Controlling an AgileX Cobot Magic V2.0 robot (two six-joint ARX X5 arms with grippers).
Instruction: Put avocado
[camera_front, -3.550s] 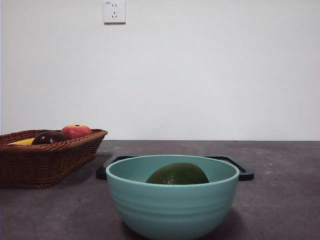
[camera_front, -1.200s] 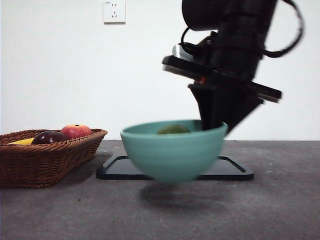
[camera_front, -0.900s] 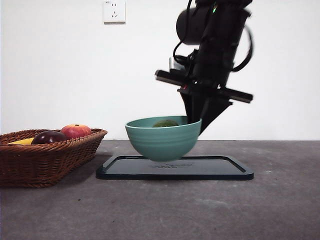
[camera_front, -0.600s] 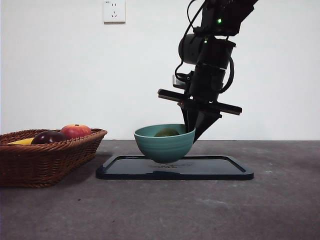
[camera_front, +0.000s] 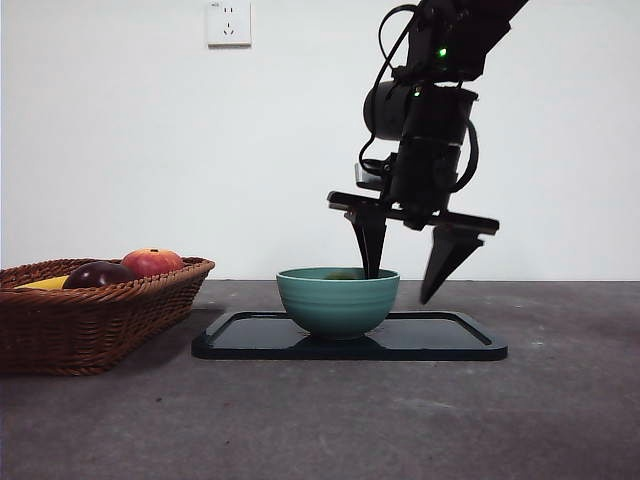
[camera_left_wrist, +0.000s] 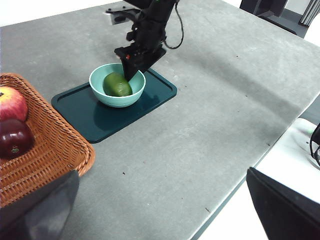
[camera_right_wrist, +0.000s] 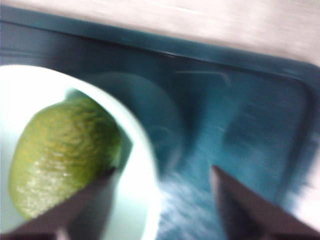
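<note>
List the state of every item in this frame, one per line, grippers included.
avocado: lying inside the bowl.
bowl: upright on the tray.
tray: flat on the table.
right gripper: open, straddling the bowl's rim.
left gripper: open, away from the tray.
basket: holds an apple and a dark purple fruit.

Dull green avocado, seemingly on its side, inside the teal bowl.
</note>
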